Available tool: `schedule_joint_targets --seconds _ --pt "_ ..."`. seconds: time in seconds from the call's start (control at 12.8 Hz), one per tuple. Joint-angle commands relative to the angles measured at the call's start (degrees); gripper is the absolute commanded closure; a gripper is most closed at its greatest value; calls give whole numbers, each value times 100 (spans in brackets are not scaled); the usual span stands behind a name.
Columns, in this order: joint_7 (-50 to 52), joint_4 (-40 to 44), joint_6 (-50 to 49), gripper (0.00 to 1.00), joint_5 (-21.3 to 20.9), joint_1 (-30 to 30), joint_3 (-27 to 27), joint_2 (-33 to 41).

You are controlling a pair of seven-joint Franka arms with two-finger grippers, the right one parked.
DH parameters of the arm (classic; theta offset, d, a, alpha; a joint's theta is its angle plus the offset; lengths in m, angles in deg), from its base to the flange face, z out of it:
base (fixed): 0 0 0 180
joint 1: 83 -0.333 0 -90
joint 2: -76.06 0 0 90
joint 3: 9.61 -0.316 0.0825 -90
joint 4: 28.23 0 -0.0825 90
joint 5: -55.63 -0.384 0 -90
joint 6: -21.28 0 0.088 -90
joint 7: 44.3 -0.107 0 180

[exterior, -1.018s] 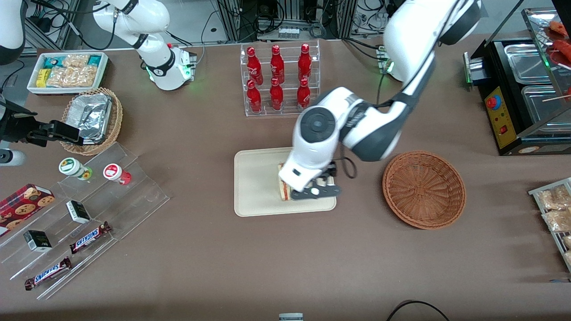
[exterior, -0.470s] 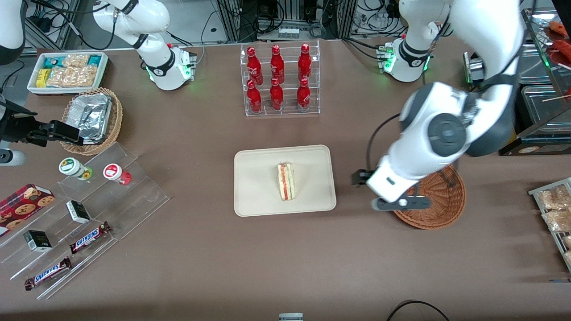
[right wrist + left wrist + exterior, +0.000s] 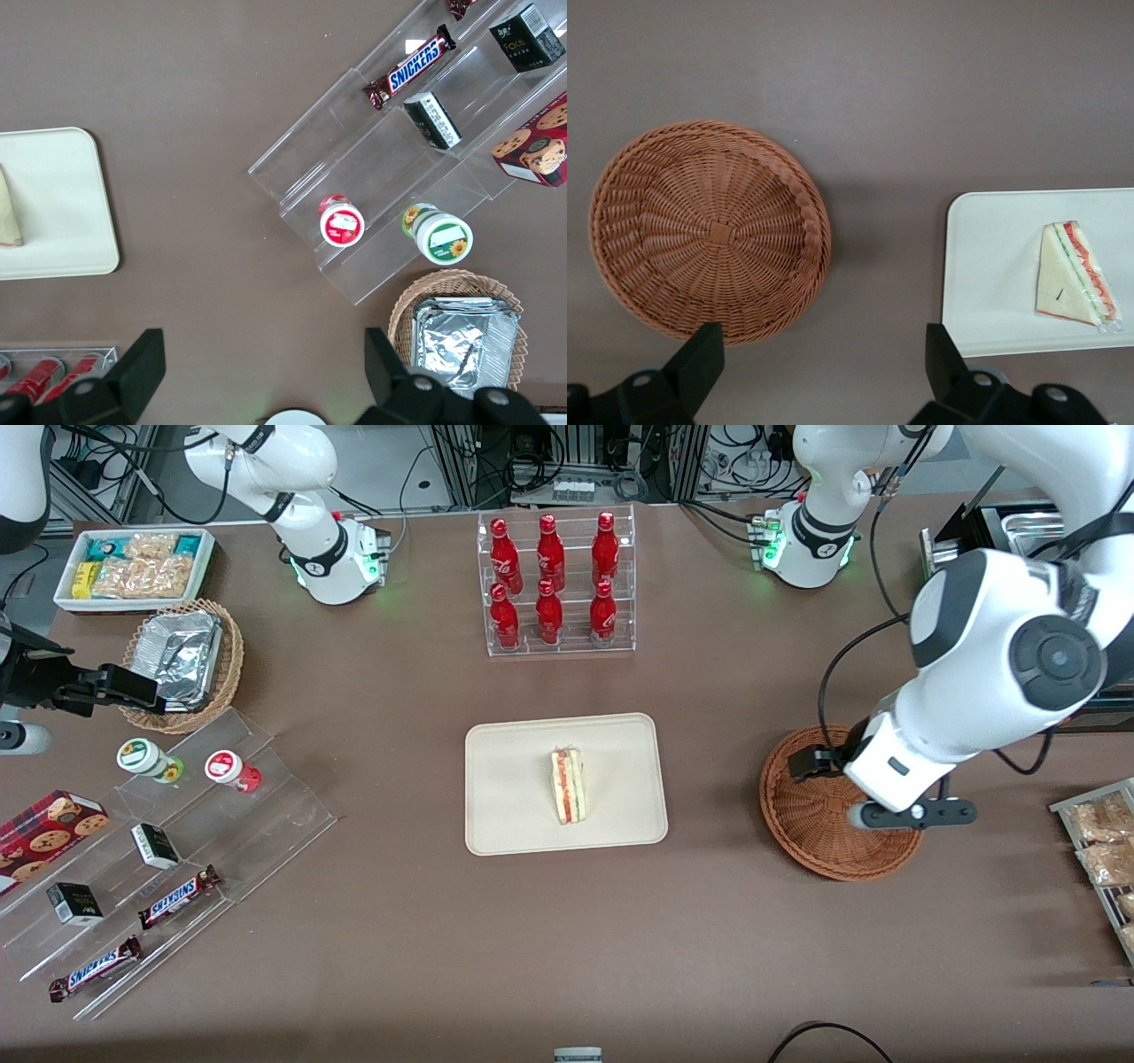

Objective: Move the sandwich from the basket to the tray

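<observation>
The sandwich [image 3: 567, 786] [image 3: 1074, 283] lies on the cream tray [image 3: 509, 779] [image 3: 992, 266] in the middle of the table, its red, white and green cut edge showing. The reddish-brown wicker basket [image 3: 819, 815] [image 3: 709, 230] sits beside the tray toward the working arm's end, with nothing in it. My gripper [image 3: 911, 814] [image 3: 822, 359] hangs high above the basket's rim, on the side toward the tray. It is open, with nothing between its fingers [image 3: 700, 356]. The right wrist view catches a corner of the tray [image 3: 53, 204] and a sliver of the sandwich [image 3: 9, 221].
A clear rack of red bottles [image 3: 556, 584] stands farther from the camera than the tray. A stepped acrylic shelf with snacks [image 3: 177, 841], a tan basket with foil [image 3: 182, 660] and a white bin [image 3: 133, 567] are toward the parked arm's end. A food warmer [image 3: 1036, 602] stands near the working arm.
The gripper let go of the sandwich on the tray, then swung away toward the working arm's end, coming over the basket and rising. The sandwich stays on the tray.
</observation>
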Motion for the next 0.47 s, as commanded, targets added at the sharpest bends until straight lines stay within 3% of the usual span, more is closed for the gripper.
schedule_joint_targets --seconds 0.0,0.39 --pt "-72 -192 -254 0 16 -125 -51 326" --pt "-466 -201 -904 0 15 -240 -445 669"
